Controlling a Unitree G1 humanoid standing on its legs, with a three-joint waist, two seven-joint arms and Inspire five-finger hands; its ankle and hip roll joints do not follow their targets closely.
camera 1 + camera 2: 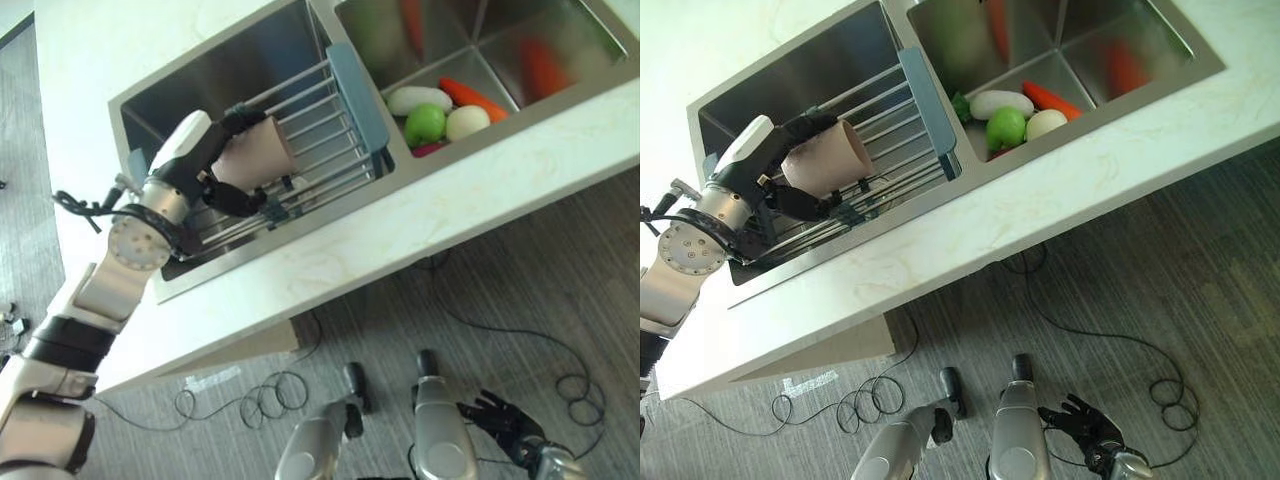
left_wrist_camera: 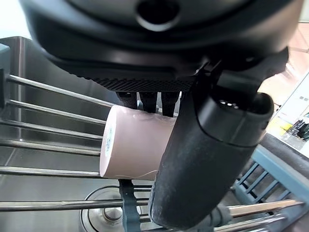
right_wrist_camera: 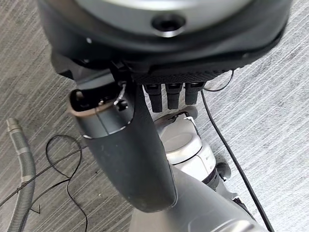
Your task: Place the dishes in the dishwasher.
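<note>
- One pink cup (image 1: pixel 255 152) was the dish in play, lying on its side over the wire rack (image 1: pixel 318 140) that spanned the left basin of the sink (image 1: pixel 215 75), towards that basin's front edge.
- Its long axis ran roughly along the rack's bars, though which end was the mouth was hard to judge.
- Still open around it was the left hand (image 1: pixel 205 150), fingers on the far side and thumb (image 2: pixel 203 164) on the near side.
- Well away, the right hand (image 1: pixel 1085 425) hung low above the floor, fingers loosely spread and holding nothing.
</note>
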